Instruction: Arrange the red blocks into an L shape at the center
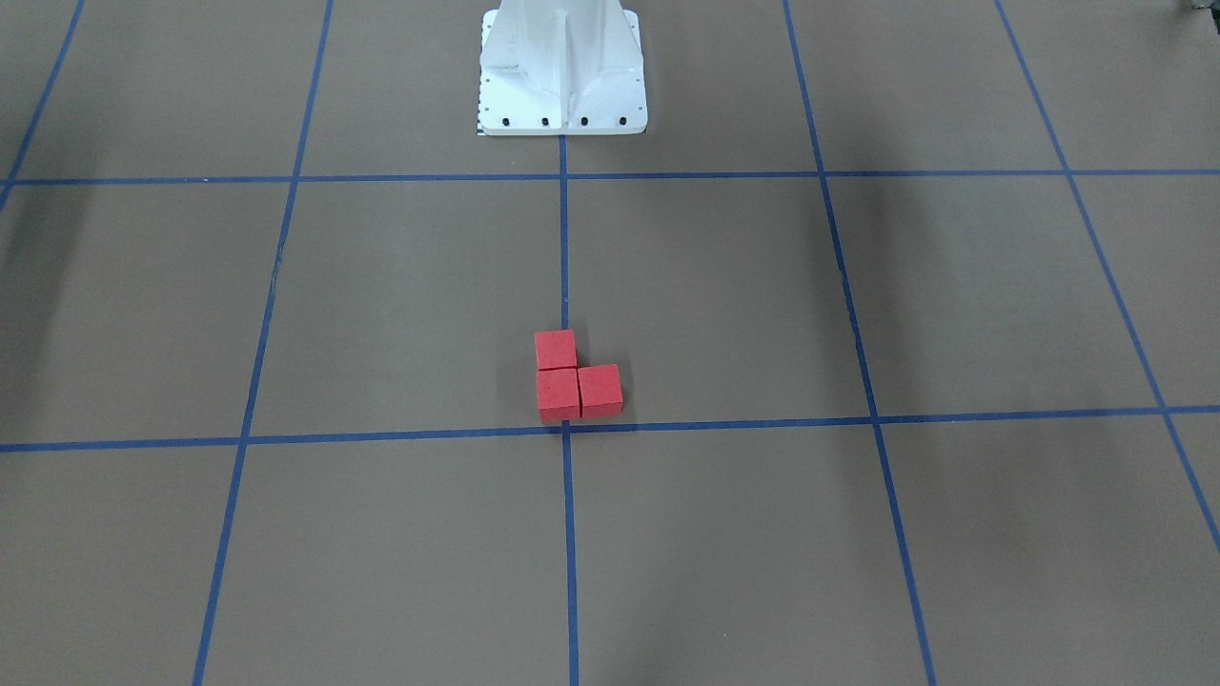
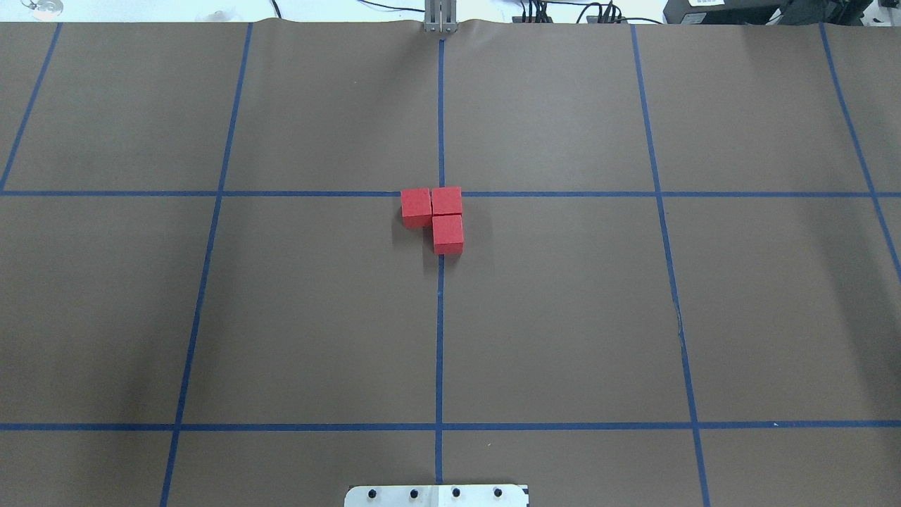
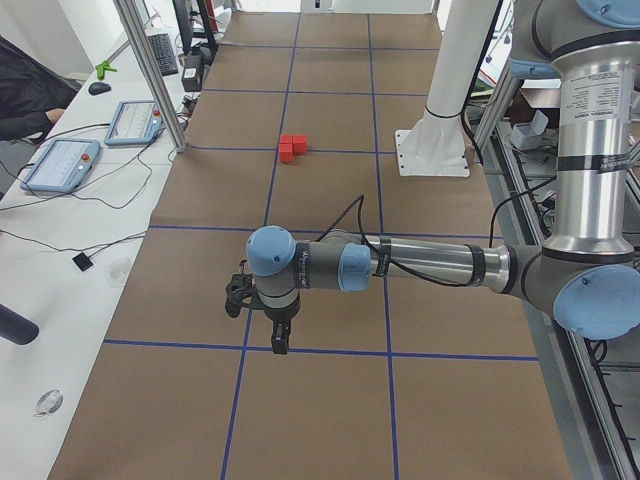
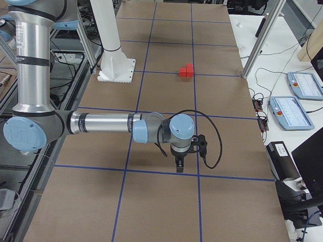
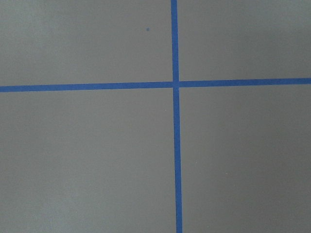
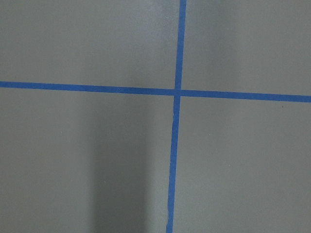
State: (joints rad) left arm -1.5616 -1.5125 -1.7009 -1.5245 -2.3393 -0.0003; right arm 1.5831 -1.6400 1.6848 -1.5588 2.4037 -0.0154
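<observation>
Three red blocks (image 1: 577, 376), touching, form one L at the center (image 1: 566, 430). Left gripper (image 3: 280, 343) and right gripper (image 4: 179, 167) hang well apart from them; how far open, cannot tell.

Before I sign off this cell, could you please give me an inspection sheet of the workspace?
Surface: brown paper with a blue tape grid, lying flat.
Job's things: three red blocks touch in an L against the center crossing, on the robot's side of it.
Clutter: nothing seen on the paper.
Grippers: left gripper and right gripper hang over the paper, far from the blocks; open or shut cannot be told.
Cables: a black cable loops at the right wrist.
Surroundings: white pedestal; teach pendants on a side table; a person's sleeve.
</observation>
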